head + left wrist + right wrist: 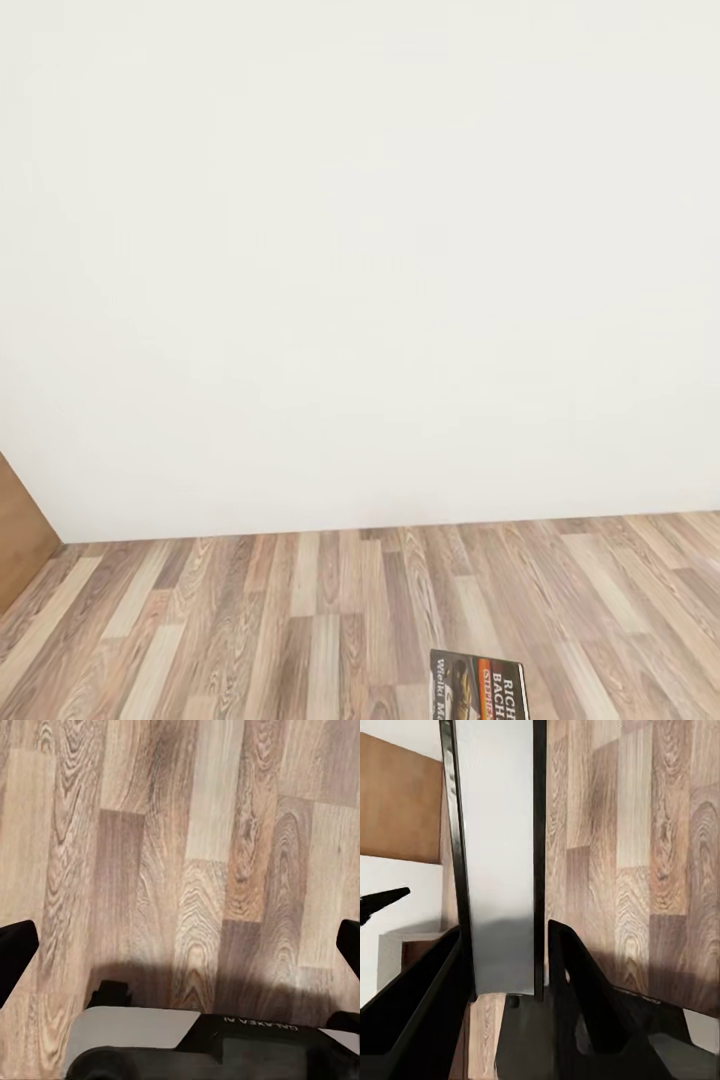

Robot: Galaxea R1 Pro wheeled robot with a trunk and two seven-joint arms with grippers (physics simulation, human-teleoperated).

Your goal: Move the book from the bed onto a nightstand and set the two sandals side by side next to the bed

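The book peeks up at the bottom edge of the head view, its dark cover with an orange band and white lettering facing me, in front of the wood-plank floor. In the right wrist view the book is seen edge-on as a pale slab with dark borders, and my right gripper is shut on it, one black finger on each side. My left gripper is open above the bare floor, with only its dark fingertips at the frame edges. The bed, nightstand and sandals are out of view.
A white wall stands close ahead and meets the plank floor. A brown wooden panel juts in at the far left, and a brown wooden surface lies behind the held book. The robot's grey and black base lies under the left gripper.
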